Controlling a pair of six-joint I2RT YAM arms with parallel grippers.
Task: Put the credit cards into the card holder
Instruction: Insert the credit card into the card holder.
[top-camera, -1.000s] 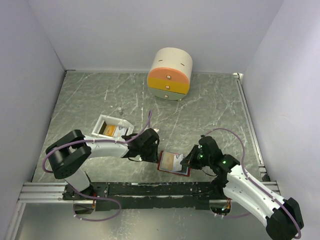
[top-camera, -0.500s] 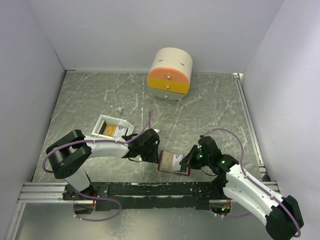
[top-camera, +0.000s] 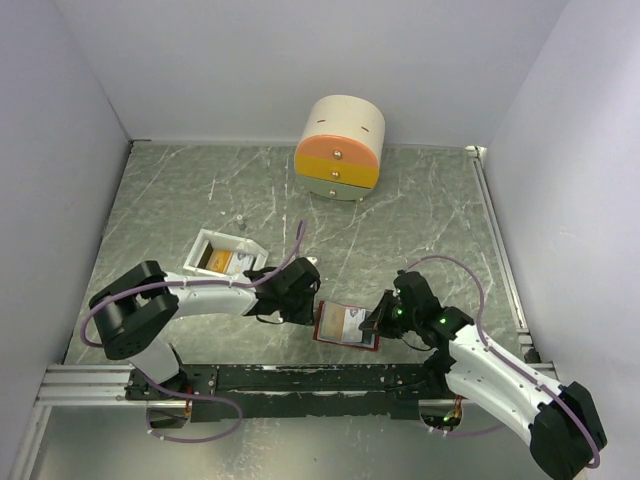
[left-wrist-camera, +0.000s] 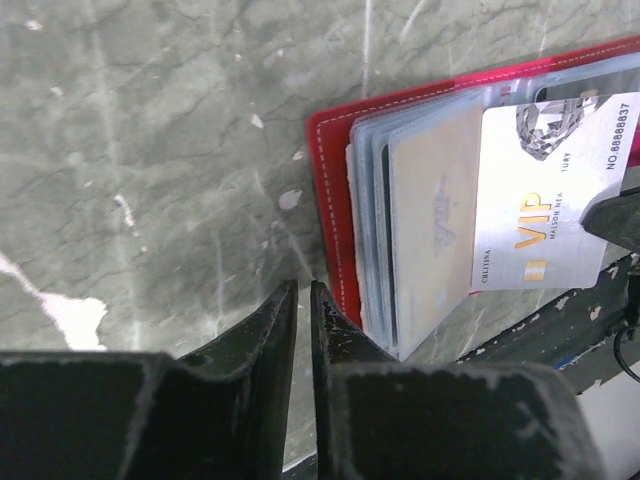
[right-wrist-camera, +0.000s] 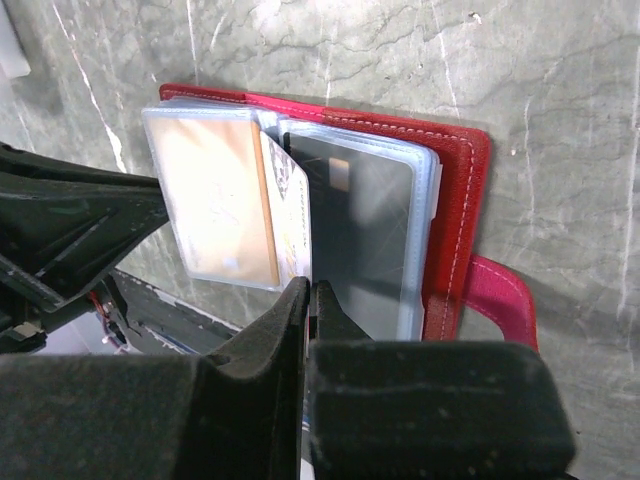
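Observation:
The red card holder (top-camera: 341, 326) lies open near the table's front edge, its shiny sleeves fanned out (left-wrist-camera: 330, 190) (right-wrist-camera: 458, 210). My right gripper (top-camera: 379, 322) (right-wrist-camera: 313, 287) is shut on a white-and-gold VIP credit card (right-wrist-camera: 291, 212) (left-wrist-camera: 548, 195). It holds the card on edge between a tan sleeve and a dark sleeve of the holder. My left gripper (top-camera: 306, 309) (left-wrist-camera: 303, 287) is shut and empty, its tips on the table right beside the holder's left edge. Another orange card (top-camera: 213, 261) lies in the white tray.
The white tray (top-camera: 200, 243) stands just behind the left arm. A round cream-and-orange drawer box (top-camera: 341, 147) stands at the back. The dark rail of the arm bases (top-camera: 300, 378) runs just in front of the holder.
My right gripper has barely moved with the card, whose white face now shows more over the holder. My left gripper has barely shifted.

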